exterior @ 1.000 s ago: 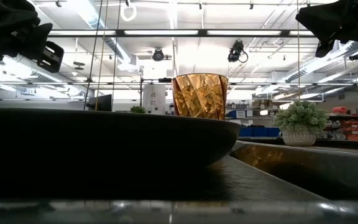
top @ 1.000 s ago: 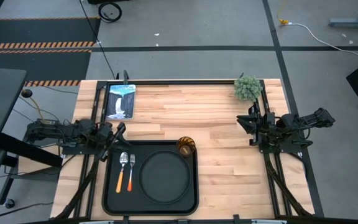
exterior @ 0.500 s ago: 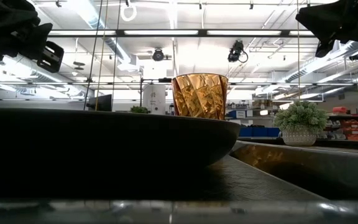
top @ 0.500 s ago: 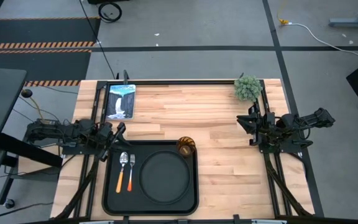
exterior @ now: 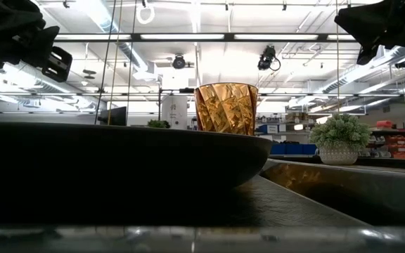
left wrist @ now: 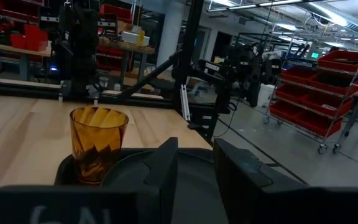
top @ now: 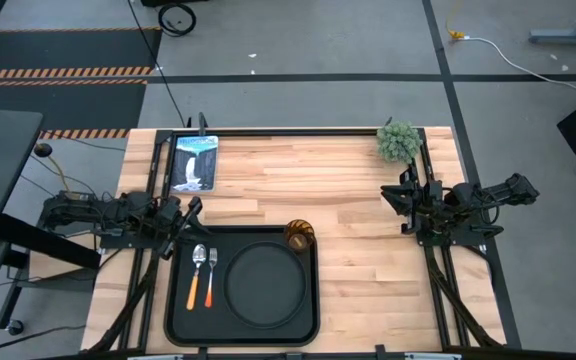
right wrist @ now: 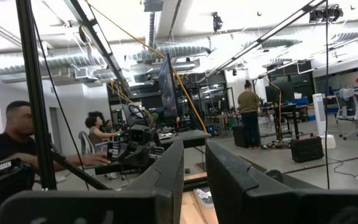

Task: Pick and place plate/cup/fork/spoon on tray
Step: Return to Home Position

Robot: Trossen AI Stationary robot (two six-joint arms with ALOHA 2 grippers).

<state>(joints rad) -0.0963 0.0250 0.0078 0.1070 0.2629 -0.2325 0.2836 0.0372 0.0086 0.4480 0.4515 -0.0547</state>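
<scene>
black tray (top: 175,322) held the plate (top: 266,285), cup (top: 299,236) and cutlery (top: 194,288). left tool (top: 190,212) near its corner and right tool (top: 398,204) over the tabletop (top: 348,180) hung empty, fingers slightly apart; homing well probably meant slow joints, clear of the cup.

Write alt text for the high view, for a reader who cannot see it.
On a wooden table, a black tray holds a round black plate, an amber cup in its far right corner and two utensils along its left side. The left gripper and the right gripper sit at the table's left and right edges.
</scene>
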